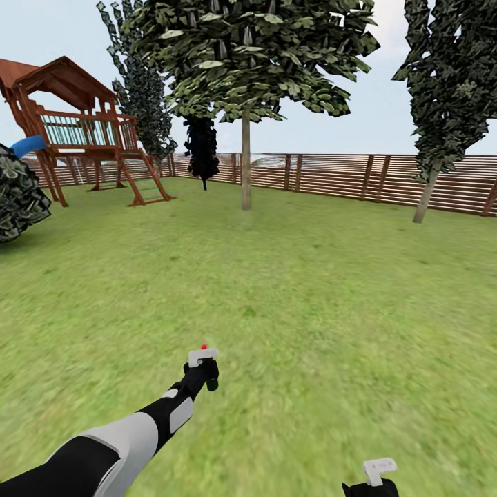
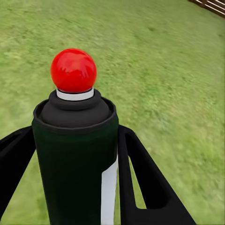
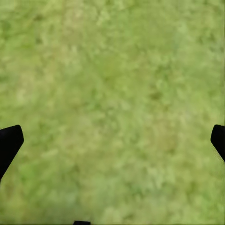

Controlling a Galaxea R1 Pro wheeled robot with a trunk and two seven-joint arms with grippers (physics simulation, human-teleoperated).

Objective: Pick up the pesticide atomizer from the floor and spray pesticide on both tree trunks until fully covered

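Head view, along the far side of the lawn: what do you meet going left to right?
Dark round bush → wooden play tower → narrow dark cypress → tree trunk under the wide canopy → fence → leaning trunk of the right-hand tree.

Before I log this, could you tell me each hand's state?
Left hand: closed on the atomizer.
Right hand: open, holding nothing.

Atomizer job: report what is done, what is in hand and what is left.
Done: the pesticide atomizer is off the lawn, clamped in the left gripper, its red dot up. In hand: it is held out over the grass, with the right gripper open. Left: both tree trunks, the nearer and the farther, stand far ahead with no white specks visible from here.
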